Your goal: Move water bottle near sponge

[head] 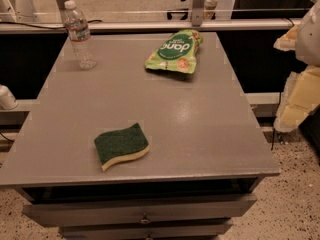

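Note:
The water bottle [79, 34] stands upright at the far left corner of the grey table [200, 134]; it is clear and ribbed, with a white cap and a white-and-red label. The sponge [121, 145] lies flat near the table's front edge, left of the middle, dark green side up over pale yellow foam. The gripper [292, 101] shows as pale yellow and white parts at the right edge of the view, off the table's right side. It is far from both the bottle and the sponge and holds nothing that I can see.
A glossy light-green snack pouch [175, 51] lies at the far middle of the table. Drawers [145, 215] sit below the front edge. A rail [150, 26] runs behind the table. A white object [6, 98] sits off the left side.

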`<state>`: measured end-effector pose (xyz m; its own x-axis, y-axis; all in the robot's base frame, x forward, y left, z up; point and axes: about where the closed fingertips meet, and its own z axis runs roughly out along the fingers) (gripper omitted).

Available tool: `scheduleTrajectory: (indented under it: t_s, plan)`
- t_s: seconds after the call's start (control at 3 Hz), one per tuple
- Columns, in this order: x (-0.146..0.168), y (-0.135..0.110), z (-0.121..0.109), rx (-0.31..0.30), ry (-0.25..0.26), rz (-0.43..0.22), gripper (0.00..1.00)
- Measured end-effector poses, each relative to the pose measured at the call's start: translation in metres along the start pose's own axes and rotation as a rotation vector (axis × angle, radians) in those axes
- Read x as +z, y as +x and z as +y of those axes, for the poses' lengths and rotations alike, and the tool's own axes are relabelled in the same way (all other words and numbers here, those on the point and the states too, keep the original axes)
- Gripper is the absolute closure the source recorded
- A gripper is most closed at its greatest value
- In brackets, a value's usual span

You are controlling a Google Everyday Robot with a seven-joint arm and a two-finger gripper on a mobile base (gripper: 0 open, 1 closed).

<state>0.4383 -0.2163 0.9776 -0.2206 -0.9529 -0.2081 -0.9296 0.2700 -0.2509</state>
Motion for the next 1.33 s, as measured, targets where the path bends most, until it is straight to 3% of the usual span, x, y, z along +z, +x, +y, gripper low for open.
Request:
scheduleTrajectory:
  t_s: [0.33,0.67,1.0,1.33]
  plan:
    - [0.0,-0.001,0.0,0.0,0.003,-0.002,0.0]
    - [0.015,-0.019,-0.014,-0.008,0.015,-0.049,0.0]
    - [0.043,-0.047,-0.033,-0.014,0.014,-0.147,0.0]
    - [0.073,-0.082,-0.055,-0.002,0.011,-0.288,0.0]
